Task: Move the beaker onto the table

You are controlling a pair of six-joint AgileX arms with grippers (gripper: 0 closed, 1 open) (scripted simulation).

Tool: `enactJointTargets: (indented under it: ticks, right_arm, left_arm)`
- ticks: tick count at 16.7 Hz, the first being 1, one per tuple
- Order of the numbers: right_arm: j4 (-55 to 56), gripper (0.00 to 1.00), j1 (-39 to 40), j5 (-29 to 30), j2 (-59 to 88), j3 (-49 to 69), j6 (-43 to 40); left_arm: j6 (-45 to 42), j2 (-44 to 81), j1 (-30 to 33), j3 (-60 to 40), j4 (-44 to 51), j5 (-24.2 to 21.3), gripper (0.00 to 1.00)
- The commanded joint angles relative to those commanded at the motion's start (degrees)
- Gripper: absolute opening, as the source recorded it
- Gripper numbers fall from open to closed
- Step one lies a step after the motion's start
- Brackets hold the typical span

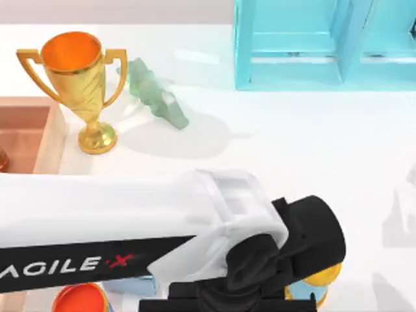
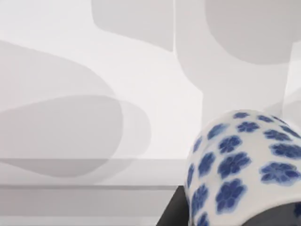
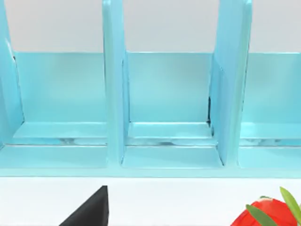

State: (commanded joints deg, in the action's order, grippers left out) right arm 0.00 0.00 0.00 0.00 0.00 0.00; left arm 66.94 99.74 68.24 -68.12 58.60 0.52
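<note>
Looking top-down: left tool (image 1: 273, 273) at the bench's (image 1: 312, 143) near edge, state can't tell; beaker (image 1: 400, 218) seems to be the faint, pale, translucent shape at the right edge. Left wrist: blue-flowered white cup (image 2: 244, 169) close up. Right wrist: cyan rack (image 3: 164, 94); right tool (image 3: 89, 212) state can't tell.

Counted on and around the glossy white table (image 1: 312, 149)

There was one gold trophy (image 1: 81, 81) with an orange bowl, one pale green jagged figure (image 1: 156, 97), one light-blue compartmented rack (image 1: 312, 45), one brown wooden tray (image 1: 26, 136), one blue-flowered white porcelain cup (image 2: 244, 169), and one red tomato-like fruit (image 3: 263, 214).
</note>
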Motion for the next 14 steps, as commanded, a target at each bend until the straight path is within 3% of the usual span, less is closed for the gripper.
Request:
enactJointTargets:
  ticks: [8, 14]
  right_arm:
    - [0.0, 1.0, 0.0, 0.0, 0.0, 0.0, 0.0]
    - [0.0, 1.0, 0.0, 0.0, 0.0, 0.0, 0.0]
  left_arm:
    - [0.0, 0.0, 0.0, 0.0, 0.0, 0.0, 0.98]
    - [0.0, 0.0, 0.0, 0.0, 0.0, 0.0, 1.0]
